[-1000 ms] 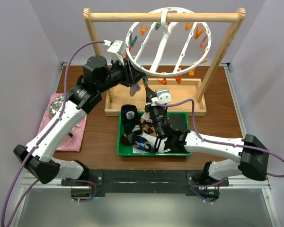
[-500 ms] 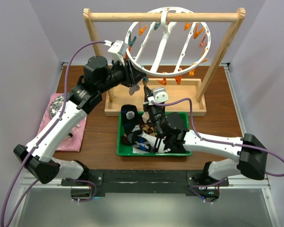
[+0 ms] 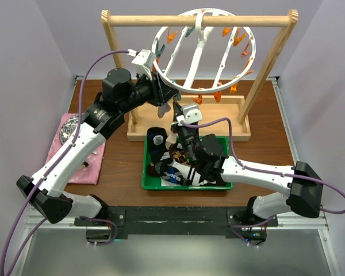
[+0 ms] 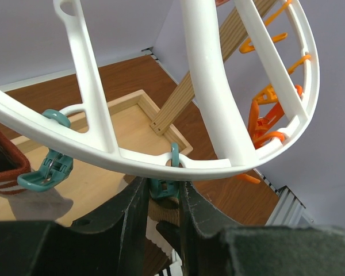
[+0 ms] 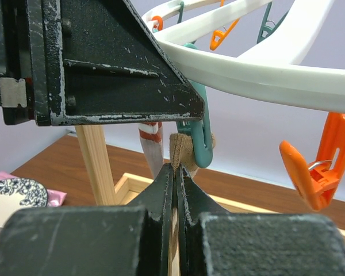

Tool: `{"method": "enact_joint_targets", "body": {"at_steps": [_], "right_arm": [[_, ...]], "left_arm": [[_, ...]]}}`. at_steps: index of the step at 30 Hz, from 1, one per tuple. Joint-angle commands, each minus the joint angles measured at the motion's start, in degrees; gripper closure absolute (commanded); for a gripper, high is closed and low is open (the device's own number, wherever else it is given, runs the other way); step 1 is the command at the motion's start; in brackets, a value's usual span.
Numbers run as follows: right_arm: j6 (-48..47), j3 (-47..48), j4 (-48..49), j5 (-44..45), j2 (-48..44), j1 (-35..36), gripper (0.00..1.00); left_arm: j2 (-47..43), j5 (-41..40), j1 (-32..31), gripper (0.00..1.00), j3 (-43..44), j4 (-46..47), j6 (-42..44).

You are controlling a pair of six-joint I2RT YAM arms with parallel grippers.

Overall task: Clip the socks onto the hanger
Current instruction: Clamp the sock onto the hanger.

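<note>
Beige ribbed sock, pinched at its cuff between the closed fingers of the right gripper, is shown held up against a teal plastic peg. This peg is carried on the lower left rim of the large white plastic ring hanger, which is hung from a light wooden frame at the far side of the table. The teal plastic peg is squeezed from both sides by the left gripper, whose jaws are clamped on it. The step in hand is judged to be the clipping of this sock. A brown-cuffed sock is seen already pegged on a neighbouring clip, and further patterned socks are left in the green plastic tray near the arm bases. The cuff is already seated between the peg's tips. The peg is next to be released before the sock is let go.
</note>
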Motion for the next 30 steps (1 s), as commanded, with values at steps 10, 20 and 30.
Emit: {"method": "enact_joint_targets", "body": {"at_steps": [10, 20, 30], "right_arm": [[-0.89, 1.81, 0.19, -1.27, -1.16, -0.13, 1.0], [-0.72, 1.73, -0.77, -1.35, -2.12, -0.22, 1.0], [0.6, 3.3, -3.05, -3.55, -1.34, -0.57, 0.95]], "left_arm": [[-1.27, -1.44, -0.2, 0.66, 2.12, 3.57, 0.71], [-1.89, -1.7, -0.2, 0.33, 2.12, 3.39, 0.88], [-2.77, -2.14, 1.29, 0.08, 1.07, 4.09, 1.06]]}}
